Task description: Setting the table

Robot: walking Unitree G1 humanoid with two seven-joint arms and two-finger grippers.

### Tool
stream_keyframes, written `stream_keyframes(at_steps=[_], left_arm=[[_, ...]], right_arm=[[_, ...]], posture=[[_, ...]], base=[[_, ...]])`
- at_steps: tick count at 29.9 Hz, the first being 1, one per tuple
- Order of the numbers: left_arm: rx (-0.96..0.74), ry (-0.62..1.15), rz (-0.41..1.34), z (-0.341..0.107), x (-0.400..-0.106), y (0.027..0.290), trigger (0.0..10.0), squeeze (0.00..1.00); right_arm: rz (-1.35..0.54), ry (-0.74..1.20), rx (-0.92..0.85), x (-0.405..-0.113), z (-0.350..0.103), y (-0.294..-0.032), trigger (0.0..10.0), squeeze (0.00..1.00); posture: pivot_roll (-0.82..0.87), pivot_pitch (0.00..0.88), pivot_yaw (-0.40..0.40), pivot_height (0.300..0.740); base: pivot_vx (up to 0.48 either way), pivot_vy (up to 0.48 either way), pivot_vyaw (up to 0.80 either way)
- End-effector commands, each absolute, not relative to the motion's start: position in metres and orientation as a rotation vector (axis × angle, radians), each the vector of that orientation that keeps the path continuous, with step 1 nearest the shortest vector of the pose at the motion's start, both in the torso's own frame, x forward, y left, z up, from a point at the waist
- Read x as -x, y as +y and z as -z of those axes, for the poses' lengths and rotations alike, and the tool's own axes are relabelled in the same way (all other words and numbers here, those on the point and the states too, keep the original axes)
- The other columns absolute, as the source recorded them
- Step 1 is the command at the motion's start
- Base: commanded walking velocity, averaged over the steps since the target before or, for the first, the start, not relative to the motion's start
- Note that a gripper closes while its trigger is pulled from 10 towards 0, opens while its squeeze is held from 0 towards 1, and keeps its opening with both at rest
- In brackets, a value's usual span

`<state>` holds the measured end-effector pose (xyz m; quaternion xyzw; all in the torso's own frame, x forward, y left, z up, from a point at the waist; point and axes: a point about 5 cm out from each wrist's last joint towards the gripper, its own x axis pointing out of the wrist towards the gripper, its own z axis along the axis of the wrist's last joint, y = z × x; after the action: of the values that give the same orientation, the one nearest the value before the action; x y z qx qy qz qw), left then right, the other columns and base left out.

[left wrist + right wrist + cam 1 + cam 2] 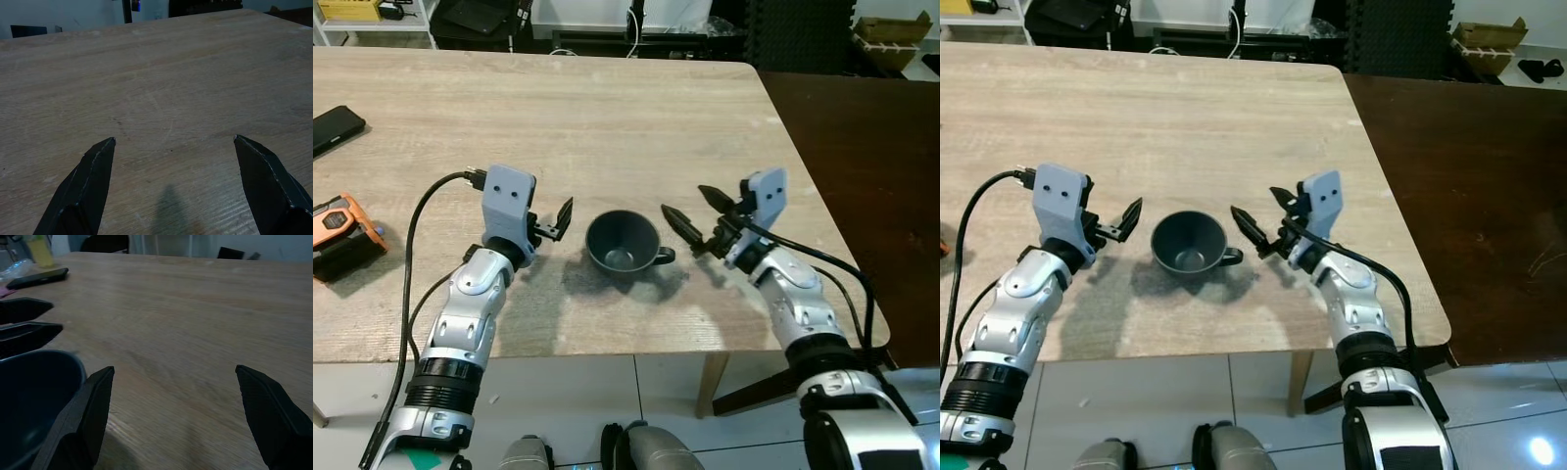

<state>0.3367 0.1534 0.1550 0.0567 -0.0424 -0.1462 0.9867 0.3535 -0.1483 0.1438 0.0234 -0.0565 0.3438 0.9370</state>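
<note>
Both the left gripper [560, 221] and right gripper [697, 215] stand spread and empty beside the dark cup [622, 242]; it looks light, rigid, smooth; its rim or handle seems the surest hold.

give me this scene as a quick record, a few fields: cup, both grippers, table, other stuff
cup: dark cup, upright on the table, handle toward the robot's right, nothing visible inside
left gripper: left gripper open, just left of the cup, not touching it
right gripper: right gripper open, just right of the cup by its handle, holding nothing
table: light wooden table, cup near its front edge
other items: orange and black device at far left, black phone behind it
</note>
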Motion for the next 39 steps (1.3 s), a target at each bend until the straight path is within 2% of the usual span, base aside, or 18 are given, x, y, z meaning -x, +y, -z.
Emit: stream_keyframes(at_steps=[1, 18, 24, 28, 35, 39], left_arm=[[-0.119, -0.068, 0.294, -0.149, -0.334, 0.152, 10.0, 0.0], [-0.116, -0.076, 0.289, -0.151, -0.336, 0.148, 10.0, 0.0], [-0.116, -0.076, 0.288, -0.151, -0.335, 0.149, 10.0, 0.0], [-0.118, -0.072, 0.284, -0.15, -0.333, 0.151, 10.0, 0.0], [-0.121, -0.064, 0.286, -0.149, -0.332, 0.153, 10.0, 0.0], [-0.122, -0.058, 0.29, -0.147, -0.332, 0.152, 10.0, 0.0]], right_arm=[[-0.745, -0.095, -0.027, -0.352, -0.139, -0.144, 10.0, 0.0], [-0.941, -0.101, -0.021, -0.335, -0.141, -0.142, 10.0, 0.0], [-0.808, -0.21, -0.026, -0.336, -0.157, -0.162, 10.0, 0.0], [-0.834, -0.244, -0.021, -0.319, -0.165, -0.17, 10.0, 0.0], [-1.018, -0.127, 0.131, -0.273, -0.138, -0.164, 10.0, 0.0], [-1.027, -0.147, 0.106, -0.264, -0.132, -0.161, 10.0, 0.0]], posture=[[0.09, 0.079, -0.046, 0.74], [0.08, 0.083, -0.044, 0.74], [0.08, 0.086, -0.045, 0.74], [0.09, 0.09, -0.045, 0.74], [0.08, 0.097, -0.032, 0.74], [0.07, 0.097, -0.024, 0.74]], base=[[0.0, 0.0, 0.0], [0.0, 0.0, 0.0], [0.0, 0.0, 0.0], [0.0, 0.0, 0.0], [0.0, 0.0, 0.0], [0.0, 0.0, 0.0]])
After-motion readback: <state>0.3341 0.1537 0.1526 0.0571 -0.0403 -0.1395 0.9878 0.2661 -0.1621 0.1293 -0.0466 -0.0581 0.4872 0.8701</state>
